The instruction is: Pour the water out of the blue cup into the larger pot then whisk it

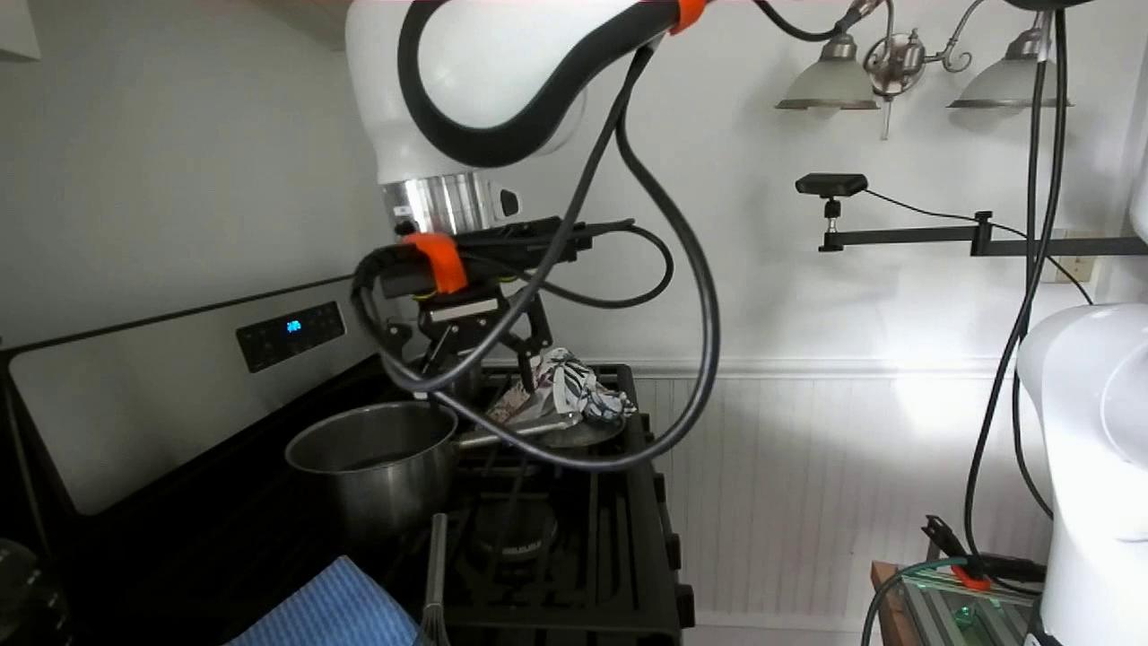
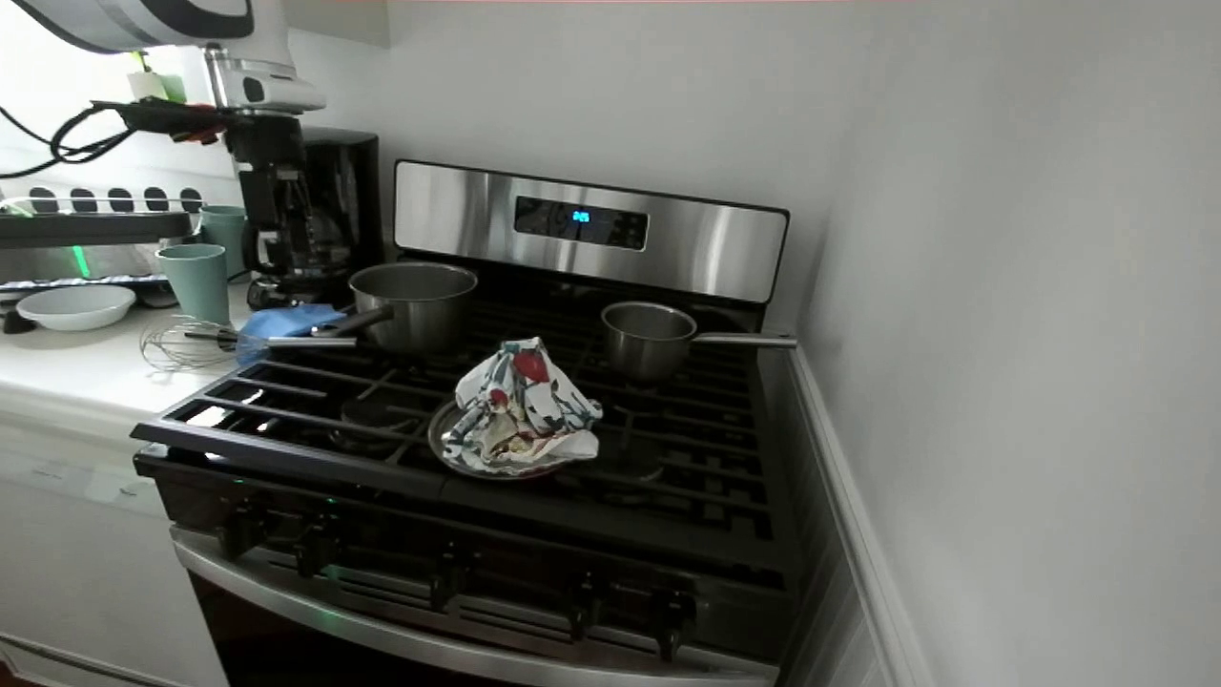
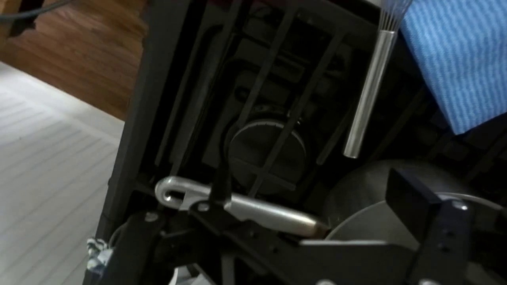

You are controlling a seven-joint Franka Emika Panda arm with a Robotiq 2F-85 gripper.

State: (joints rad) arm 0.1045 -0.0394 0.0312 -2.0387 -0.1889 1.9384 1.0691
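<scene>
The black two-fingered gripper (image 3: 307,176) was held with its fingers spread, nothing clasped. The wide, shiny stainless-steel pot (image 1: 381,493) was seen at lower left of an exterior view, its contents unclear. A grasp was judged due: for whisking, the metal wire whisk (image 3: 374,79), upper right of the wrist view, was best taken squarely on its slim handle; for pouring, the nearer tapered blue-green cup (image 2: 197,281), left in an exterior view, was best kept upright until above the rim.

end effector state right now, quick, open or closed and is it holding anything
End effector: open, jaws spread wide apart in the wrist view, holding nothing.
</scene>
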